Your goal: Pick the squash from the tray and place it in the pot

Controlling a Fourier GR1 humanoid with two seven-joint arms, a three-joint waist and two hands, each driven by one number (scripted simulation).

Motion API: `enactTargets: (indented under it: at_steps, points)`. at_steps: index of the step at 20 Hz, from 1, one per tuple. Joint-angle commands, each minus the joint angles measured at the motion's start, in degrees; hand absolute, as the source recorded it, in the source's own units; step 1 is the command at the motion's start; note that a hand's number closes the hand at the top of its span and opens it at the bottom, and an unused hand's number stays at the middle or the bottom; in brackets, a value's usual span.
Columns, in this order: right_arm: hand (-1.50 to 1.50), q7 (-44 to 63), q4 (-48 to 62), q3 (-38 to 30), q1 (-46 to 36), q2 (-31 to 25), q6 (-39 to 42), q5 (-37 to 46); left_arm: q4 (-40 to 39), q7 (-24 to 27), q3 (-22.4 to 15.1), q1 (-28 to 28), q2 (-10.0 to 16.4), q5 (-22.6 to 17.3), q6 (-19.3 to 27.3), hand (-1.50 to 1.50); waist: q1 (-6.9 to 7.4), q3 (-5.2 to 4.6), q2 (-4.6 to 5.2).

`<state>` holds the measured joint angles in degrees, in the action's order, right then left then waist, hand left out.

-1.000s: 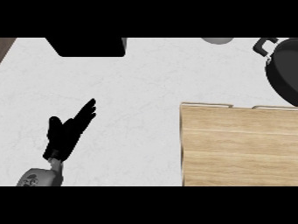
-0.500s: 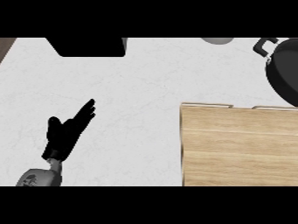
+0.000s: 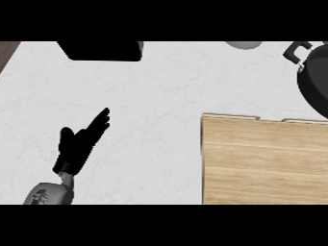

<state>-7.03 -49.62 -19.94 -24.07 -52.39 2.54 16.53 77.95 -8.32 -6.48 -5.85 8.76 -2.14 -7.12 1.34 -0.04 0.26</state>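
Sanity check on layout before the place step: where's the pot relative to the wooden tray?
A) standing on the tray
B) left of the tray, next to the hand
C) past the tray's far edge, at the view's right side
C: the black pot shows at the head view's right edge, beyond the far rim of the wooden tray, not on it and not left of it.

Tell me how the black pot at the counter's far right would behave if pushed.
The pot looks wide, so it would probably slide rather than tip. Its dark, rigid-looking body suggests it is fairly heavy for its size. A push at its handle might turn it instead of moving it straight.
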Motion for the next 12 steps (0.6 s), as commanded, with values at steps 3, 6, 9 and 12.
enactTargets:
  at_steps: [3, 6, 9, 12]
  points:
    - [1.50, 3.7, 7.8, 7.9, -12.0, 1.3, -0.6, 8.6, -0.3, 0.9, -0.1, -0.1, -0.6, 1.2, 0.3, 0.00, 0.50, 0.05, 0.16]
    - [1.50, 3.6, 12.2, 12.4, -12.4, 1.3, -3.8, 15.6, 0.5, 0.0, -0.7, -0.6, -0.4, 1.2, -0.5, 0.00, 1.44, 0.09, 0.49]
    - [1.50, 8.4, 14.7, 17.3, -15.2, 0.4, -4.7, 22.6, 0.2, -0.9, 0.2, -1.8, 0.2, 0.1, -1.5, 0.00, 2.32, 0.07, 0.75]
    - [1.50, 10.6, 19.5, 20.5, -18.1, 2.7, -3.9, 26.8, 0.5, -0.2, -0.6, -0.4, -1.4, 0.3, -0.9, 0.00, 1.59, 0.09, 0.52]
